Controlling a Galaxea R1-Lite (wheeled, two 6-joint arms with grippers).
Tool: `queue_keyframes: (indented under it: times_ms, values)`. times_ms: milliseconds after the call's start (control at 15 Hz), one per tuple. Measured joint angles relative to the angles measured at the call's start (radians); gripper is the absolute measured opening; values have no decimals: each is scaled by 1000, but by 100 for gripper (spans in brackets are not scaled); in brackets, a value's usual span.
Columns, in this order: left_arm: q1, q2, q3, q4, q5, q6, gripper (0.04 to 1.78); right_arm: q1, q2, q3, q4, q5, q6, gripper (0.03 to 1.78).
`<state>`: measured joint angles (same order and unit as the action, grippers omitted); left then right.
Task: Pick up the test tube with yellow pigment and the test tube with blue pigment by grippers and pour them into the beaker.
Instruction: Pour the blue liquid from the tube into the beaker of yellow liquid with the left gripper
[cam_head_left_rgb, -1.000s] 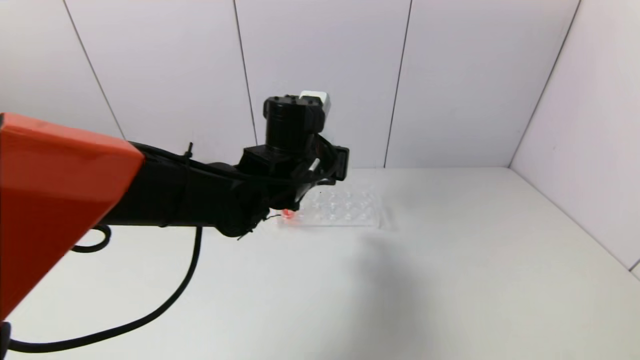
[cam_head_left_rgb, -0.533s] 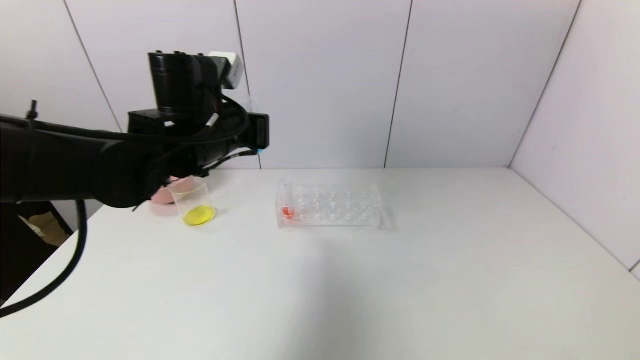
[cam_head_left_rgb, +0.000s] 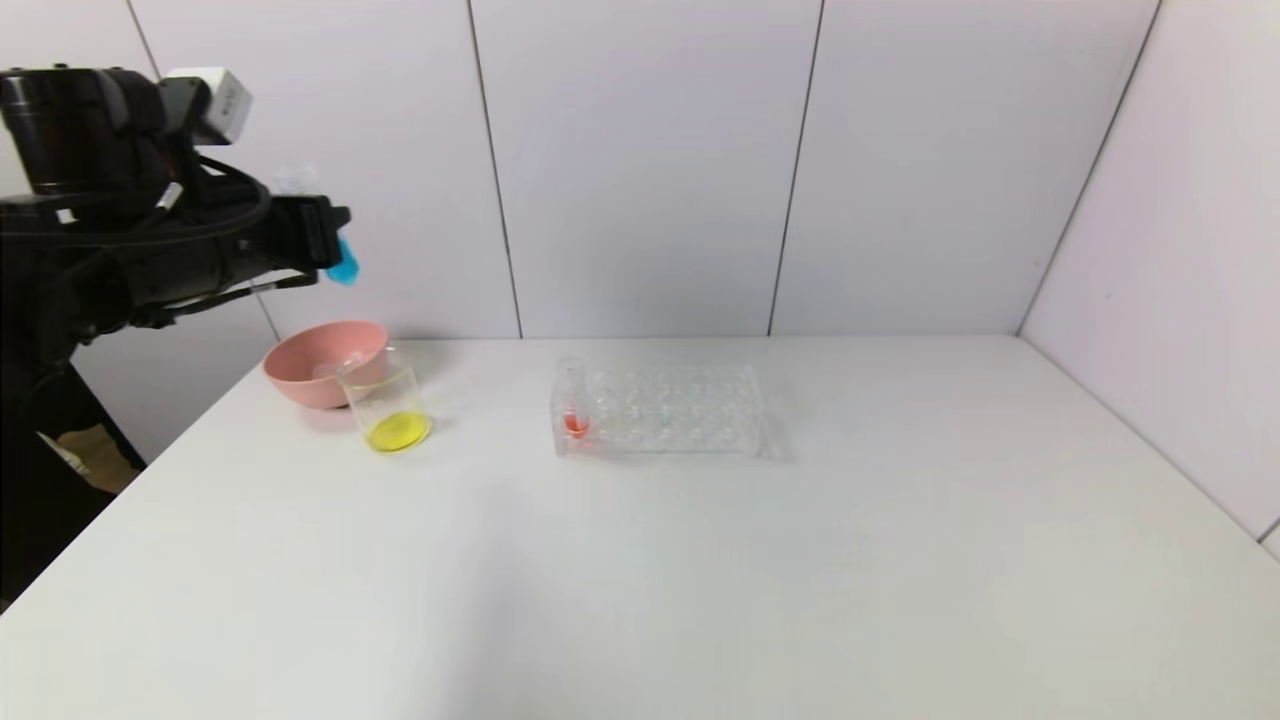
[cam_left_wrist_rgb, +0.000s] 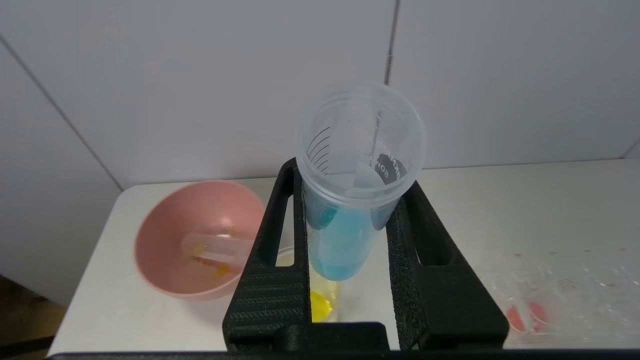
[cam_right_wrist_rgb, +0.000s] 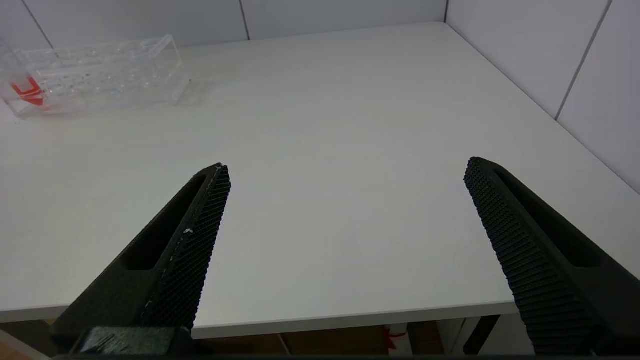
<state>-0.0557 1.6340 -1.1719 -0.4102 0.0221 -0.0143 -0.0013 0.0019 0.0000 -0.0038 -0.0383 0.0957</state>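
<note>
The test tube with blue pigment (cam_left_wrist_rgb: 345, 220) is pinched upright between the jaws of the left gripper (cam_head_left_rgb: 330, 240), which is held high above the pink bowl (cam_head_left_rgb: 310, 375) at the table's left end. The beaker (cam_head_left_rgb: 390, 405), with yellow liquid already in it, stands just beside the bowl, where a spent tube (cam_left_wrist_rgb: 215, 247) lies. The blue pour is judged the step in hand: the tube must be lowered over the beaker's mouth and tipped. The right gripper (cam_right_wrist_rgb: 345, 240) is spread wide over the near table edge, idle.
</note>
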Motion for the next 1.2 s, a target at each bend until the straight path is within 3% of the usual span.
queue_keyframes:
  times_ms: [200, 400, 1200]
  values:
    - [182, -23, 24, 3, -111, -2, 46, 0, 0, 0, 0, 0, 0, 171]
    - [301, -33, 44, 3, -206, -4, 46, 0, 0, 0, 0, 0, 0, 171]
    - [348, -28, 73, 0, -261, -10, 46, 0, 0, 0, 0, 0, 0, 171]
